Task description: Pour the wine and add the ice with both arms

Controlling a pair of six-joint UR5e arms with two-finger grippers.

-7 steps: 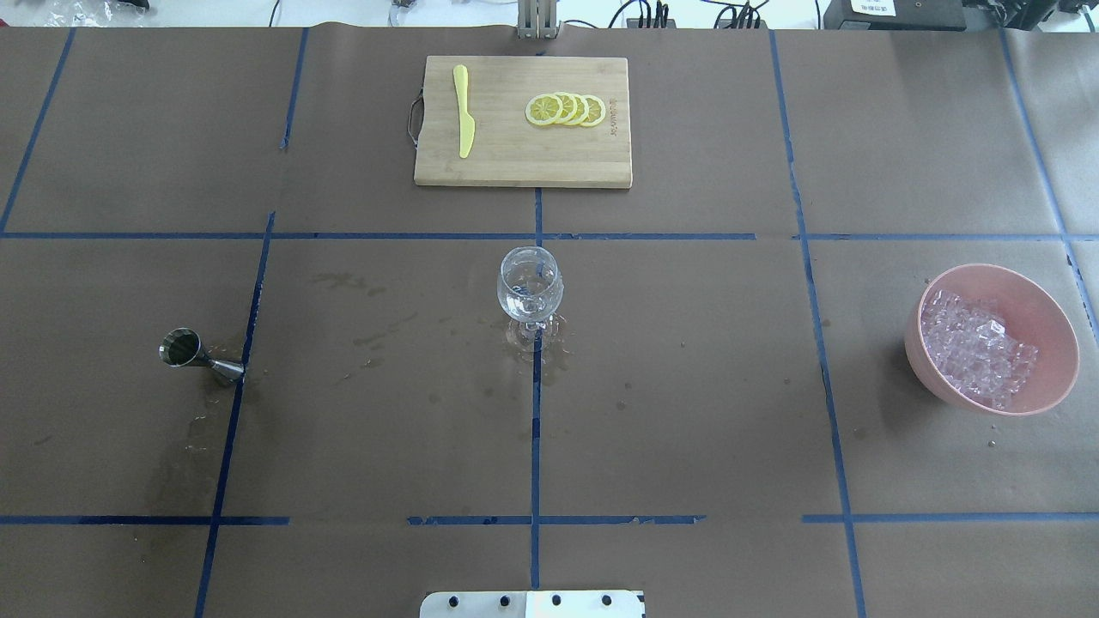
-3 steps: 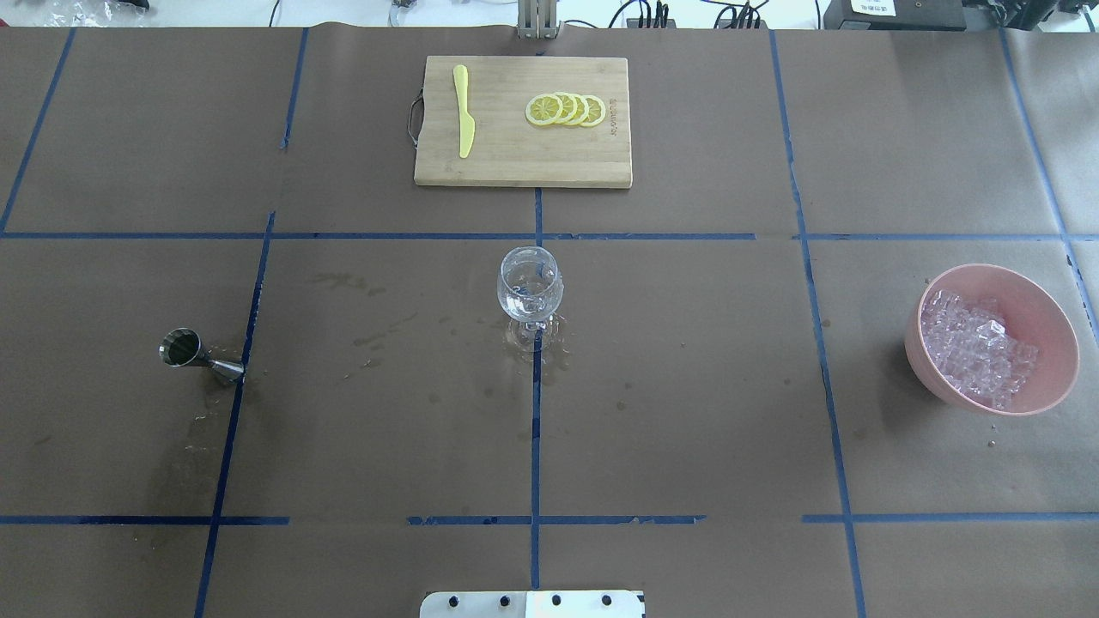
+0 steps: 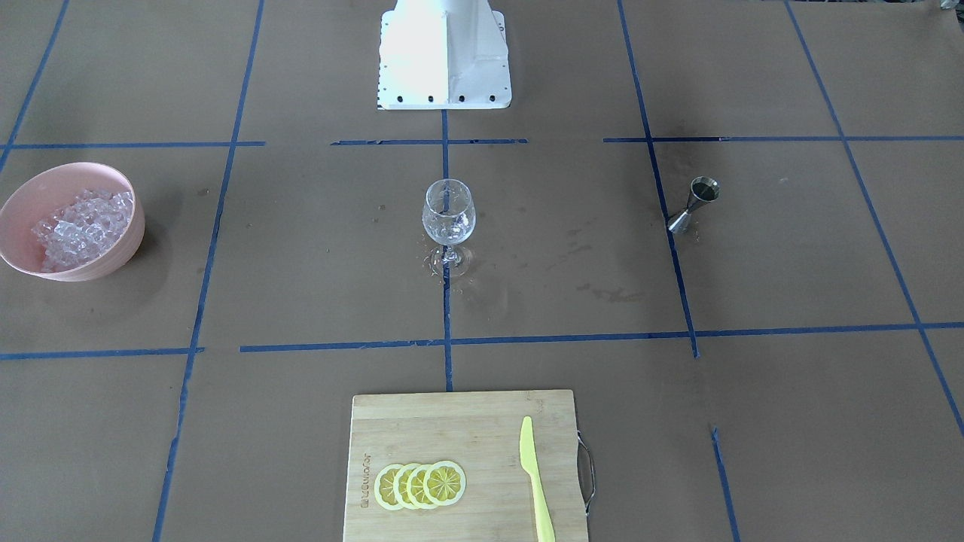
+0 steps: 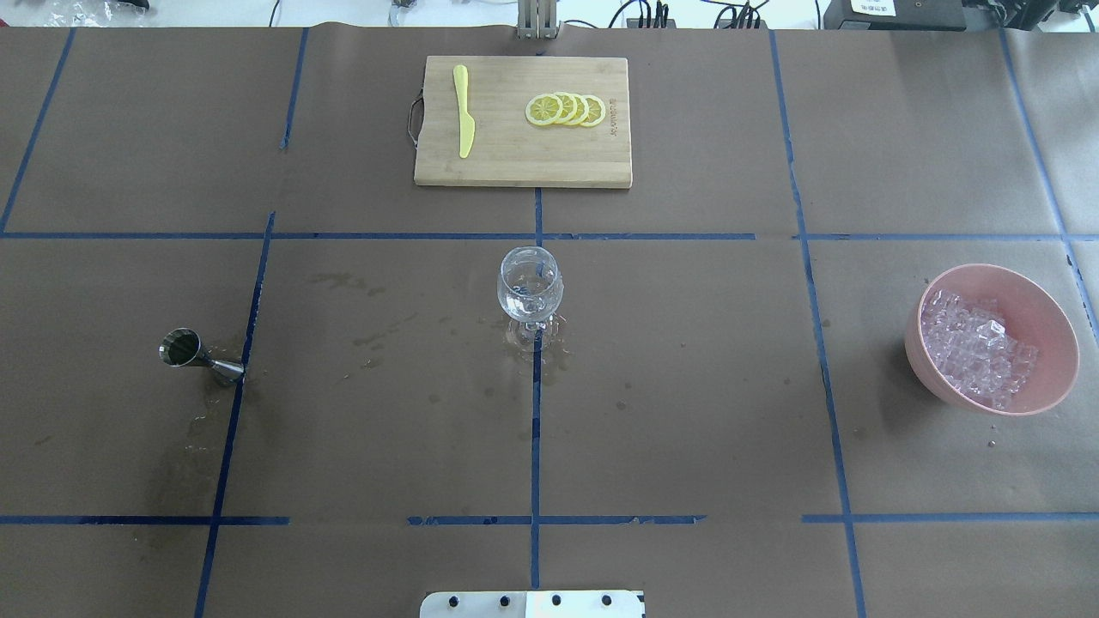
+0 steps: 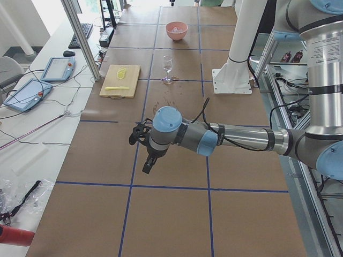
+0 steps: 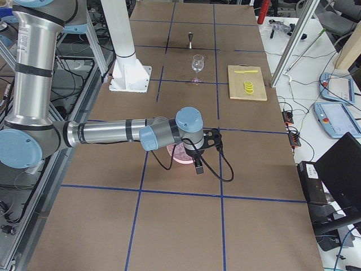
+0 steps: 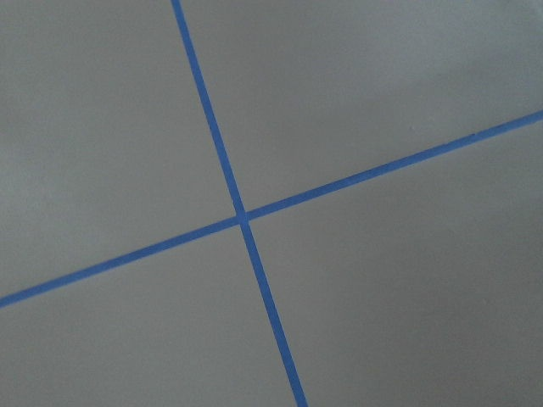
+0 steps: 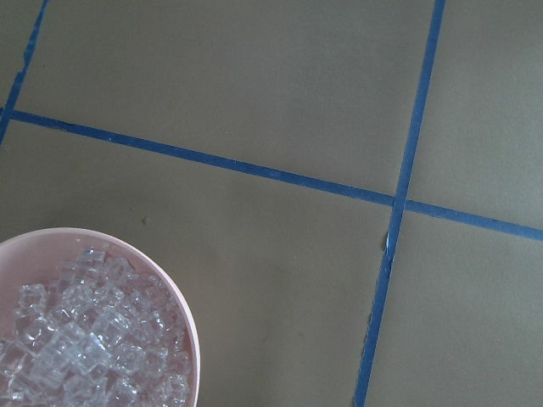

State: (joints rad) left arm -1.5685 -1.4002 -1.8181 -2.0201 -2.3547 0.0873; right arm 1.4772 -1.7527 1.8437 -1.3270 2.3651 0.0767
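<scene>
A clear wine glass (image 4: 531, 287) stands upright at the table's centre, also in the front view (image 3: 449, 214); wet marks surround its foot, and I cannot tell what it holds. A steel jigger (image 4: 193, 354) stands on the left side. Ice (image 4: 974, 348) fills a pink bowl (image 4: 1052, 318) on the right; the right wrist view shows the ice (image 8: 85, 339) at lower left. The wine is not discernible. My left gripper (image 5: 147, 163) hangs over bare table, far from the jigger. My right gripper (image 6: 198, 168) hangs beside the bowl (image 6: 179, 153). I cannot tell whether either is open.
A bamboo cutting board (image 4: 515, 163) at the far middle carries a yellow knife (image 4: 464, 112) and several lemon slices (image 4: 567, 110). The white robot base (image 3: 444, 53) stands at the near edge. Blue tape lines (image 7: 242, 216) grid the brown paper cover.
</scene>
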